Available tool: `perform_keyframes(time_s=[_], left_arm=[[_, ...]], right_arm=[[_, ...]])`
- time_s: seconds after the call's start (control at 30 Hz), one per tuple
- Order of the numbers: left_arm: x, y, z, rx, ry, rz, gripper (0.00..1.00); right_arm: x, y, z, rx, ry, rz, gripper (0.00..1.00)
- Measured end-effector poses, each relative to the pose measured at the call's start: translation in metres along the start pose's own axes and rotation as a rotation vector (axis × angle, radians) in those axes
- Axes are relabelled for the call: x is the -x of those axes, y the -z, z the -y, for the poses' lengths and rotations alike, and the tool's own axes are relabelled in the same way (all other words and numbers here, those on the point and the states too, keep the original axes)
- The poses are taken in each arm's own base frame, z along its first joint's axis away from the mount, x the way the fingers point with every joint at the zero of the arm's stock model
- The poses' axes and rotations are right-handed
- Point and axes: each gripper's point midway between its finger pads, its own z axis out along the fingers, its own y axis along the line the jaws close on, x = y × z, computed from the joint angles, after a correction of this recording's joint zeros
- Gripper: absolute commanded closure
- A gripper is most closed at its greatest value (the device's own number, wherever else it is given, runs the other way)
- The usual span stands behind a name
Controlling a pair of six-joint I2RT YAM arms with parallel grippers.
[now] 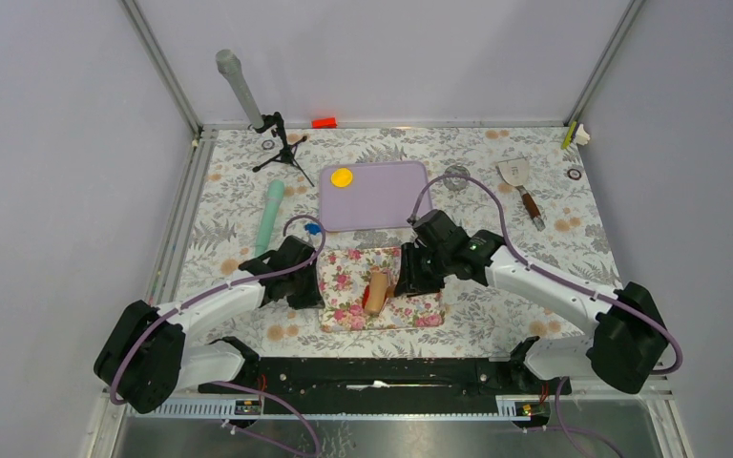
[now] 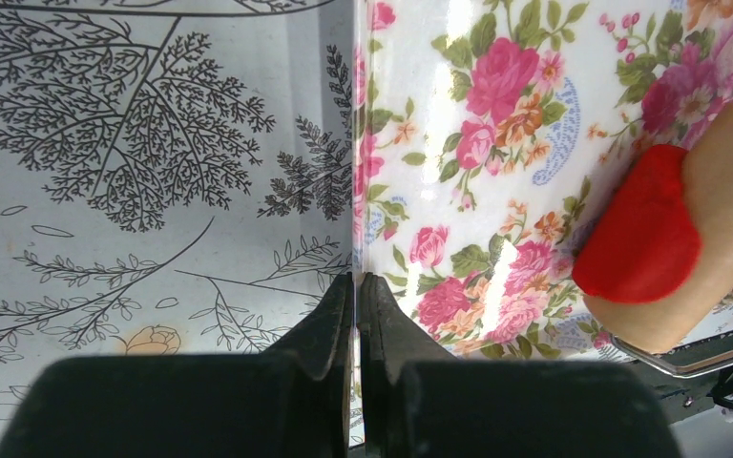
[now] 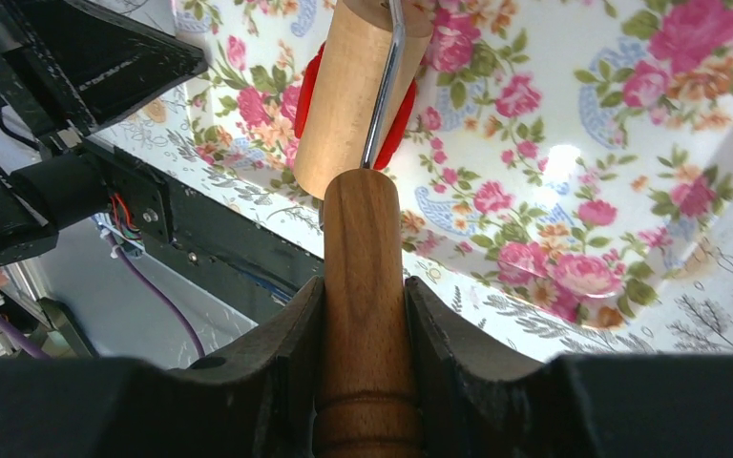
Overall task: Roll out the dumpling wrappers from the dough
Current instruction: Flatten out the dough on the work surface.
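Right tool is clamped on the wooden handle of a small roller, whose drum is laid over the red dough, just ahead of the fingertips, on a floral mat. Left tool is pressed together, holding the mat's left edge, apart from the dough. Only from overhead is a yellow wrapper seen, on a purple board beyond the mat.

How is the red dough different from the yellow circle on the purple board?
The red dough is squashed under the wooden roller on the flowery mat; the yellow wrapper lies free on the purple board, with nothing touching it. The red dough is an uneven blob, while the yellow wrapper is a neat round disc. Both are small, bright and flattened.
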Motion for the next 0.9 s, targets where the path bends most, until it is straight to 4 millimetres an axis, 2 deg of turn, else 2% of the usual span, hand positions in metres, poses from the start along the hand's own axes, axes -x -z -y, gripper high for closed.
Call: perform_keyframes(time_s=[0.17,0.33,0.9], left_arm=[[0.001,0.0,0.0,0.001,0.0,0.003,1.0],[0.001,0.0,-0.002,0.005,0.003,0.003,1.0],[0.003,0.002,-0.012,0.043,0.002,0.024,1.0]], right_arm=[[-0.003,0.008,0.009,-0.041,-0.015,-0.008,1.0],[-0.004,0.006,0.012,-0.052,-0.022,-0.019,1.0],[0.006,-0.015,-0.002,0.021,-0.015,-0.032,1.0]])
